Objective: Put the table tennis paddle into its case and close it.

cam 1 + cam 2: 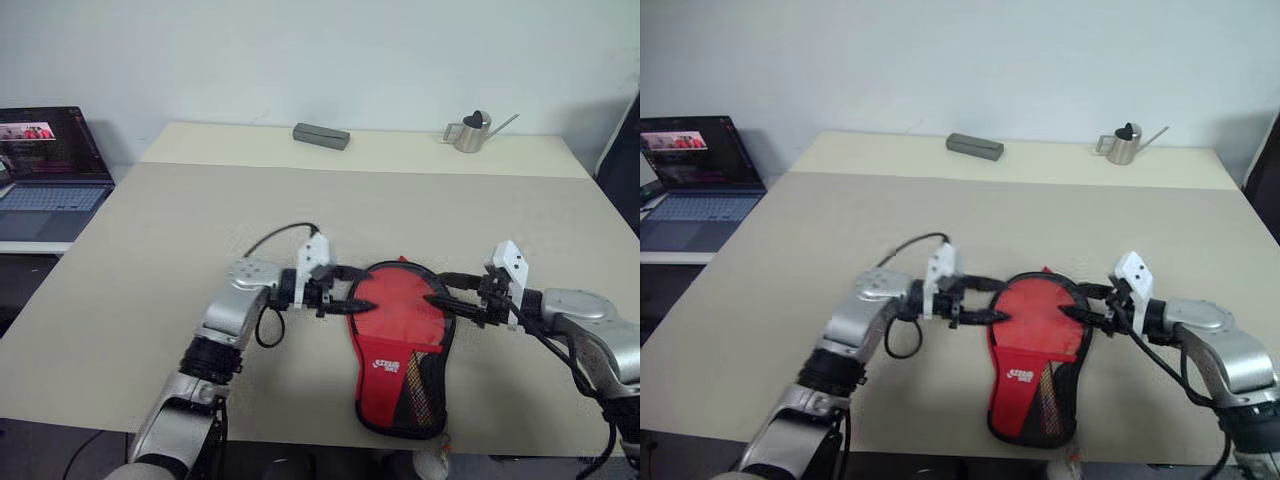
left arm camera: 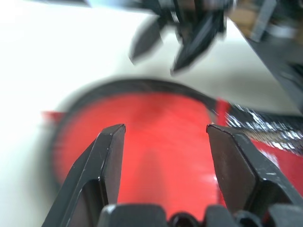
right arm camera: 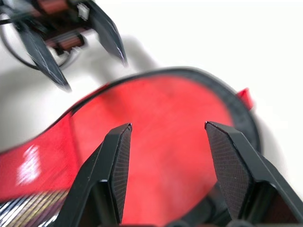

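The case point(image 1: 400, 385) lies flat near the table's front edge, red with a black mesh panel and a white logo, narrow end toward me. Its round far end has a black zipper rim around a smooth red disc point(image 1: 398, 300) that is the case's own cover; no handle shows. My left gripper point(image 1: 352, 290) is open at the rim's left side, pointing right, with nothing between its fingers. My right gripper point(image 1: 438, 290) is open at the rim's right side, pointing left, also empty. In each wrist view the open fingers point(image 2: 111, 156) point(image 3: 118, 161) frame the red disc.
A grey oblong box point(image 1: 321, 136) and a small metal watering can point(image 1: 470, 132) stand at the back of the beige table point(image 1: 180, 230). An open laptop point(image 1: 50, 170) sits on a lower surface to the left. The case's narrow end lies close to the table's front edge.
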Tool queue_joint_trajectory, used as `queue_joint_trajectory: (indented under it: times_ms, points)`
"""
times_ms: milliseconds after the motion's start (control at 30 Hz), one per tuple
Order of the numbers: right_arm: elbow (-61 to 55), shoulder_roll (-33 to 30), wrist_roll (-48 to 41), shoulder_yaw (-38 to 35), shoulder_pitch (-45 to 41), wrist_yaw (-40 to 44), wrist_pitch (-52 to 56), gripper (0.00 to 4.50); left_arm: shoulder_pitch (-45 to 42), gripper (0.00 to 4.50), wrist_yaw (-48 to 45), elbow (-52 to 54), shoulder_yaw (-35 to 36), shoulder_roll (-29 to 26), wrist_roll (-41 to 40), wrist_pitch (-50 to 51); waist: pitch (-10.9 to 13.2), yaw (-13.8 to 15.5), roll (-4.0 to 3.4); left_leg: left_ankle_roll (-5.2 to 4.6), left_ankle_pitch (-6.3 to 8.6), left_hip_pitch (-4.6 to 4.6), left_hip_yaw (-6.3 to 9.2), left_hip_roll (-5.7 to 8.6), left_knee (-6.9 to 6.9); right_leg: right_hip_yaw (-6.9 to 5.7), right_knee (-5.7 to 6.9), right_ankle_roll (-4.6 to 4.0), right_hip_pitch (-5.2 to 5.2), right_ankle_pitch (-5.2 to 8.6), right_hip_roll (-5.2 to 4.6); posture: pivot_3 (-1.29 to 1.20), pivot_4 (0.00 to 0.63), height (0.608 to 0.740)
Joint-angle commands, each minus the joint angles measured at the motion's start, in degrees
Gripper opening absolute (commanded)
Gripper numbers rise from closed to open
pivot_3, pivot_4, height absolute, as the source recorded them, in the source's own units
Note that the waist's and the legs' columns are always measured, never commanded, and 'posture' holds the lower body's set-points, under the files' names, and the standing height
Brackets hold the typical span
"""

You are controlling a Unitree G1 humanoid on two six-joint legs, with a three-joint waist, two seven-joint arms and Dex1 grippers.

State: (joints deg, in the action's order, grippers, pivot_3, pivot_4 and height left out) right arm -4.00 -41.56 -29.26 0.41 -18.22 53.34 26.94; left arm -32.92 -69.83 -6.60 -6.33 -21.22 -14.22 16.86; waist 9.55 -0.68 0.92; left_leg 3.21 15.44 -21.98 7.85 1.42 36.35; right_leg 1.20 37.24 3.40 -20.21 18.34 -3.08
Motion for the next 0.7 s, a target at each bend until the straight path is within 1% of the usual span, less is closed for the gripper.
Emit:
queue_joint_trajectory:
  times_ms: [33,100,167,233,333,433,567,700]
  points:
    - [6.0,1.5,2.2,-0.3,-3.9,3.2,-5.4,2.71,4.6,2.99,5.7,8.5,5.3,-2.6,-2.7,2.3,0.0,-0.3,-0.06,0.00,0.00,0.01,-0.01,0.00,0.00,0.01,0.00,0.00,0.00,0.00,0.00,0.00,0.150,0.740]
    - [11.4,2.2,3.3,0.0,-7.0,5.1,-7.1,2.71,8.7,2.99,11.1,12.3,8.8,-2.8,-3.3,3.1,0.1,-0.7,-0.12,0.00,0.00,0.02,-0.01,-0.02,-0.01,0.02,0.01,0.00,-0.02,0.00,0.00,0.00,0.150,0.740]
    - [16.9,2.1,4.8,0.0,-9.5,7.0,-9.0,2.71,11.4,2.99,15.5,14.4,10.6,-2.2,-3.1,3.1,0.1,-0.8,-0.13,0.00,0.00,0.01,0.00,-0.01,0.00,0.02,0.02,-0.01,-0.01,0.00,-0.01,0.00,0.150,0.740]
    - [22.6,1.8,6.1,-0.3,-11.8,8.9,-11.3,2.71,12.3,2.99,18.7,15.3,10.4,-1.5,-2.4,3.1,0.1,-0.6,-0.13,0.00,0.00,0.00,0.01,0.00,0.04,-0.01,0.04,-0.01,0.00,-0.01,-0.02,0.00,0.150,0.740]
    - [31.5,1.4,8.9,-1.2,-16.4,8.9,-14.8,2.71,13.9,2.99,22.8,16.5,11.4,-1.8,-1.8,2.2,0.1,-0.6,-0.15,-0.01,0.01,0.00,-0.03,0.04,0.19,0.04,0.15,-0.01,0.01,-0.01,-0.04,0.00,0.150,0.740]
    - [40.1,0.8,11.1,-2.0,-21.3,8.9,-18.6,2.71,12.8,2.99,26.1,14.4,10.9,-1.9,0.0,0.3,0.1,-0.9,-0.20,-0.01,0.01,0.02,-0.11,0.04,0.26,0.11,0.32,-0.01,-0.05,-0.01,-0.04,0.00,0.150,0.740]
    - [44.5,1.0,12.9,-1.8,-23.4,10.0,-21.2,2.71,12.8,2.99,28.7,12.1,10.4,-1.7,1.0,-1.0,0.1,-1.0,-0.22,-0.01,0.01,0.06,-0.14,0.02,0.31,0.12,0.47,-0.02,-0.06,0.00,-0.02,0.00,0.150,0.740]
    - [44.4,0.8,14.7,-0.9,-23.0,10.6,-21.4,2.71,13.4,2.99,30.7,10.1,10.6,-1.3,1.0,-2.5,0.2,-1.0,-0.25,-0.01,0.01,0.05,-0.18,0.03,0.38,0.17,0.53,-0.02,-0.07,0.00,-0.02,0.00,0.150,0.740]
